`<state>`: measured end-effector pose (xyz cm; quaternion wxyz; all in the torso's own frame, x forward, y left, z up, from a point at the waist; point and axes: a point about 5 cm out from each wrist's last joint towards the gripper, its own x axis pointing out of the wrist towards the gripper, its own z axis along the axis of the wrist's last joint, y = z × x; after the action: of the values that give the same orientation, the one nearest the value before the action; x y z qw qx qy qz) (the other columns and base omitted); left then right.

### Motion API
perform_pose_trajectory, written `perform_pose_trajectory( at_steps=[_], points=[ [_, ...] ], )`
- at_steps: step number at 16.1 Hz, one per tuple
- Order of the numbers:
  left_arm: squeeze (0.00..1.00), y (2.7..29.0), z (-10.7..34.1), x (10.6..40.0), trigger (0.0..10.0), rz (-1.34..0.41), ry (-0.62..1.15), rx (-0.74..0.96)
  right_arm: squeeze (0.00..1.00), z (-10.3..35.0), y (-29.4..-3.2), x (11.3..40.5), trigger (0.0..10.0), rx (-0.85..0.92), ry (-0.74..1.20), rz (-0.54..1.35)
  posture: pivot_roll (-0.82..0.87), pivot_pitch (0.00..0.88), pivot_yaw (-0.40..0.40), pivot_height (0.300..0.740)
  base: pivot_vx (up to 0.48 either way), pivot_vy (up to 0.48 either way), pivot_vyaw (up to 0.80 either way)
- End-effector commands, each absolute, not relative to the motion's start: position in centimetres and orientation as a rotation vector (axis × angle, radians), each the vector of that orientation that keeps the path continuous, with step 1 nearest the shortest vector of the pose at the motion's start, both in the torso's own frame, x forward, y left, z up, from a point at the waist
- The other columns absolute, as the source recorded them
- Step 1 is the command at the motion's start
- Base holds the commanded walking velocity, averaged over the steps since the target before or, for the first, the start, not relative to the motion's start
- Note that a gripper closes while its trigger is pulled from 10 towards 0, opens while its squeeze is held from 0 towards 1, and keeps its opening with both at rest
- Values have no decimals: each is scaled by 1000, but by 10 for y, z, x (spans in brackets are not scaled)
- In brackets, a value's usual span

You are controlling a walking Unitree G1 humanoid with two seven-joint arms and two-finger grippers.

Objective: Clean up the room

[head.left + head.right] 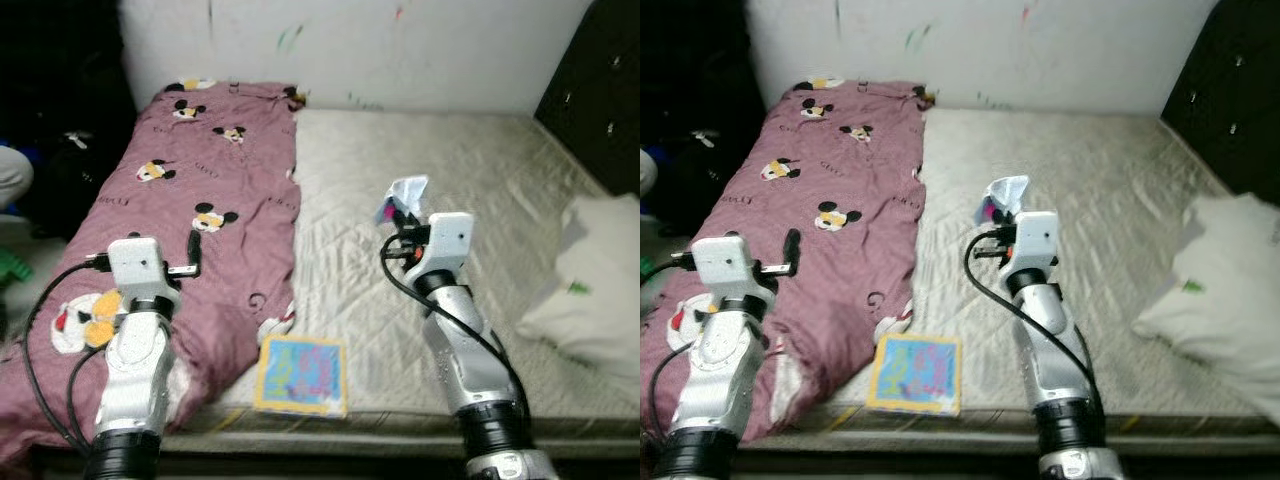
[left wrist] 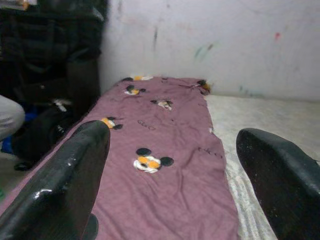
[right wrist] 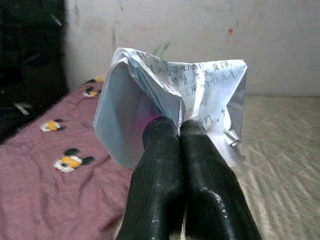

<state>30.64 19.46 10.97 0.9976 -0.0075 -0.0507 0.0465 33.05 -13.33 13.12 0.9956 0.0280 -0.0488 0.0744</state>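
While the left gripper (image 2: 170, 165) hangs spread apart over the maroon blanket (image 1: 210, 190), the right gripper (image 3: 181, 132) pinches a crumpled paper (image 3: 175, 95) above the mattress (image 1: 450, 190).

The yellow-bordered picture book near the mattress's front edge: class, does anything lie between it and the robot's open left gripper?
Nothing visible blocks it. The left gripper hovers open over the maroon blanket; the picture book lies uncovered beside the blanket's edge. The right gripper already holds a folded paper.

Crumpled paper (image 3: 175, 100), quilted mattress (image 1: 470, 180), glossy black fingers (image 3: 165, 185).
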Motion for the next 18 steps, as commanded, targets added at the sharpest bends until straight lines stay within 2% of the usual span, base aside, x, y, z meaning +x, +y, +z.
perform_pose_trajectory(
  at_steps=[1,18],
  points=[
    [0,198,111,307,10000,98,-101,-9,0,134,-133,332,10000,50,-109,142,-57,0,-16,740,0,480,0],
    [0,195,108,310,10000,91,-90,-10,0,129,-125,332,10000,47,-91,209,-61,0,-23,740,0,480,0]
  ],
)
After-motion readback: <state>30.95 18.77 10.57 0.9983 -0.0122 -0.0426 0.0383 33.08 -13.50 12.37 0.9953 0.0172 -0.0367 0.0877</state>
